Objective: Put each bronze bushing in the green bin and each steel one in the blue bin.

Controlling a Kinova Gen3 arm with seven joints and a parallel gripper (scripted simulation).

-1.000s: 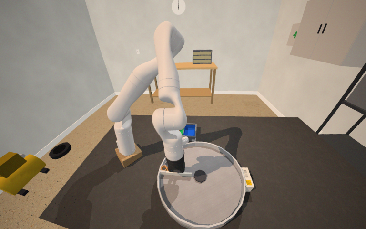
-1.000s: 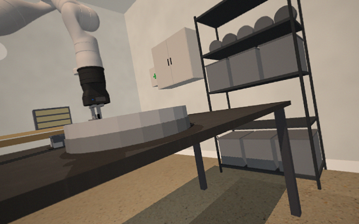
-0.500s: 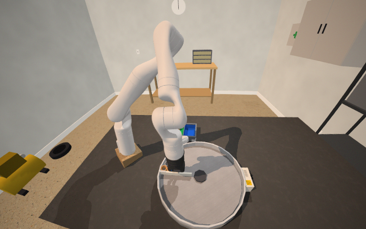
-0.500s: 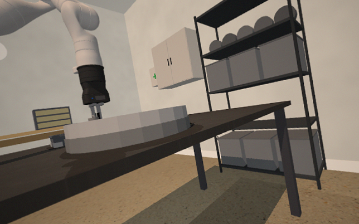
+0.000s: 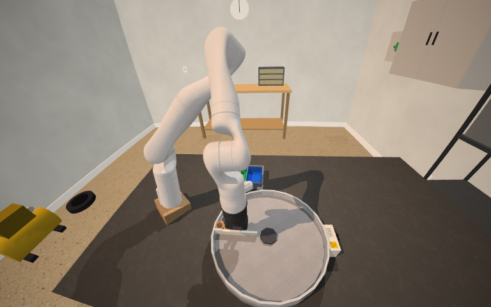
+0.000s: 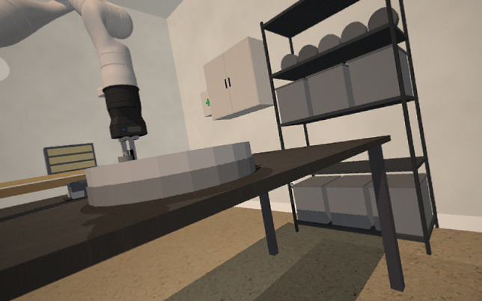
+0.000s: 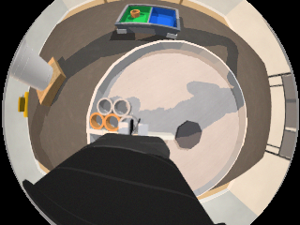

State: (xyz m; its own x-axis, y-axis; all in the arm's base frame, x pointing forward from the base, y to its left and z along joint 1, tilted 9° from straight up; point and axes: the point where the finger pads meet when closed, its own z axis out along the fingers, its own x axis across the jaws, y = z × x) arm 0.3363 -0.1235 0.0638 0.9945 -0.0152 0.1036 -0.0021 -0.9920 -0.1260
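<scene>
My gripper is shut on the wall of a steel bushing, whose top shows just above the rim of the turntable in the exterior view. Fingers hide much of it in the wrist view. Left of the fingers there, two steel bushings stand behind two bronze bushings. The green bin holds a bronze bushing. No bushing shows in the blue bin.
A pale straight bar crosses the turntable from its left rim to the dark hub, close beside the fingers and bushings. The raised rim surrounds the disc. The bins sit beyond the turntable's far side. A white labelled box stands at its right.
</scene>
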